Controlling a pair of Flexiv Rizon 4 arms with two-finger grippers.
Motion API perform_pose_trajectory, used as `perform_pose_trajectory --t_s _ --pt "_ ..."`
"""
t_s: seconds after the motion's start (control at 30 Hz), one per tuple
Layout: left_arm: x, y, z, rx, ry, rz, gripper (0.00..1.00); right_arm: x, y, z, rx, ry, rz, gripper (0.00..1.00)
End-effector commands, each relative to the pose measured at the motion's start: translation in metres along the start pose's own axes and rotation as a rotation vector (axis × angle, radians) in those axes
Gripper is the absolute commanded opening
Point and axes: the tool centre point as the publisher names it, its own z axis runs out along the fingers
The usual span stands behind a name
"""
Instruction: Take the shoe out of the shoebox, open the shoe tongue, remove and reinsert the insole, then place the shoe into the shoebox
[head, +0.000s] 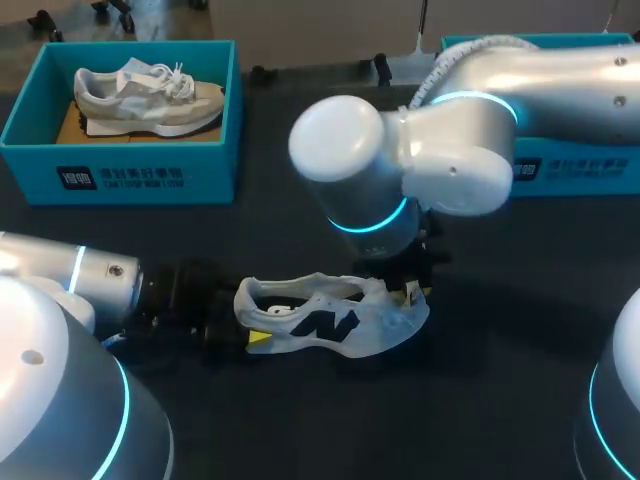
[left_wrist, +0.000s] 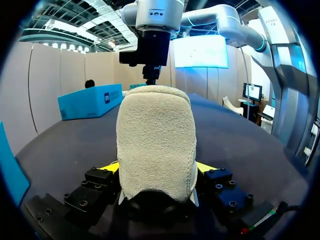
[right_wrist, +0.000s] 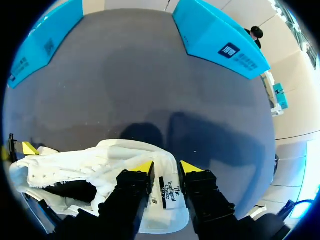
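**STATUS: step 2 (open tongue) in progress, as judged.**

1. Shoe pos.: the shoe (head: 330, 318) stands upright on the table (head: 300, 430), well apart from both boxes. Heel points toward the L arm, toe toward the R arm. Step 1 (take shoe out of box) is done.
2. L claw (left_wrist: 157, 169): closed on the heel, w/ one yellow tip on each side and both touching. Judged function: clamp that keeps the shoe steady.
3. R claw (right_wrist: 167, 170): sits over the front of the shoe, fingers nearly together w/ the tongue (right_wrist: 168, 192) between them. Both tips appear to touch it, so read as pinching the tongue. The tongue lies fwd, toward the toe.
4. Insole: not seen outside the shoe, and its state inside can't be told. Removal and reinsertion are judged not yet done.
5. Boxes: the L box (head: 150, 178) holds a second shoe (head: 150, 98). The R box (head: 575, 170) is mostly hidden behind the R arm, contents not visible. Can't tell which box the shoe goes back into.

Remaining: finish opening the tongue, take the insole out and put it back, return the shoe to its box. Est. under half complete.
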Motion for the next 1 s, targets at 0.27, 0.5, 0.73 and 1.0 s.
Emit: perform_pose_trajectory --t_s 0.27,0.5,0.73,1.0 --pt "0.001 0.002 -0.002 -0.001 0.0 0.001 0.0 -0.003 -0.004 -0.01 0.014 -0.027 0.011 0.82" --pt "0.001 0.002 -0.002 -0.001 0.0 0.001 0.0 -0.006 0.009 -0.057 -0.064 -0.048 -0.046 1.0" --pt "0.001 0.002 -0.002 -0.001 0.0 0.001 0.0 -0.001 0.018 -0.105 -0.169 -0.058 -0.17 1.0" --pt "0.001 0.002 -0.002 -0.001 0.0 0.001 0.0 0.006 0.035 -0.162 -0.289 -0.059 -0.422 1.0"
